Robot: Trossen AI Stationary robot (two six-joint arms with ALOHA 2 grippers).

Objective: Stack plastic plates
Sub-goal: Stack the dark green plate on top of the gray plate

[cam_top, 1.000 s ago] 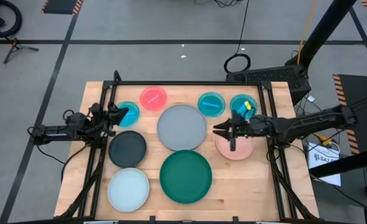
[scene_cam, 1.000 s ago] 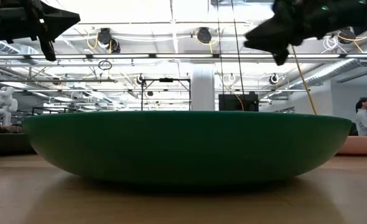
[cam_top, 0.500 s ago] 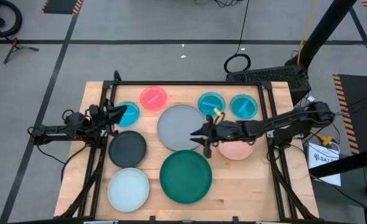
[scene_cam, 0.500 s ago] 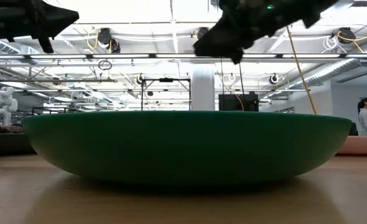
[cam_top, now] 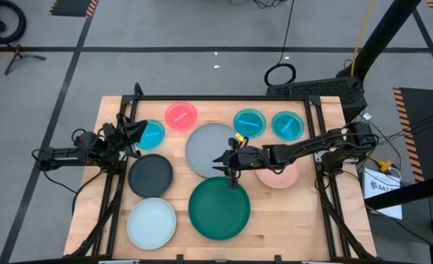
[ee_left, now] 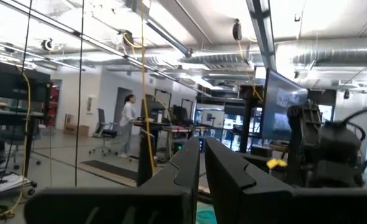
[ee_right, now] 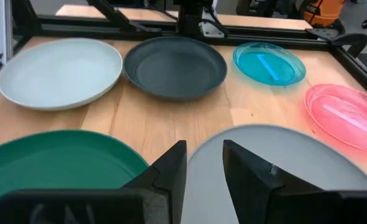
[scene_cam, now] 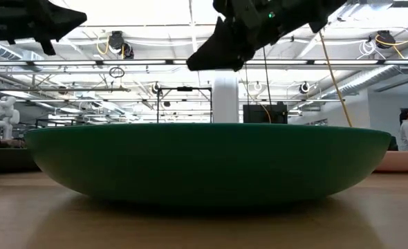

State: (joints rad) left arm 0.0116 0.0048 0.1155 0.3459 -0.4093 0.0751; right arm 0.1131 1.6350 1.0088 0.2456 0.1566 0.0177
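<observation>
Your right pincer (cam_top: 229, 163) has swept in from over the salmon-pink plastic plate (cam_top: 279, 174), fingers narrowly parted and empty. Below it meet the large grey plate (cam_top: 213, 149) and dark green plate (cam_top: 219, 208); no grasp is imminent yet. Left pincer (cam_top: 138, 132) waits, near-closed.

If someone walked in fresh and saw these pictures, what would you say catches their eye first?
Probably the spread of coloured plates lying singly on the wooden table, with the big green plate at the front and the grey plate behind it. Next, the right gripper reaching across, poised over the gap between those two, fingers slightly apart and empty. The left gripper waits at the left edge by a blue plate.
</observation>
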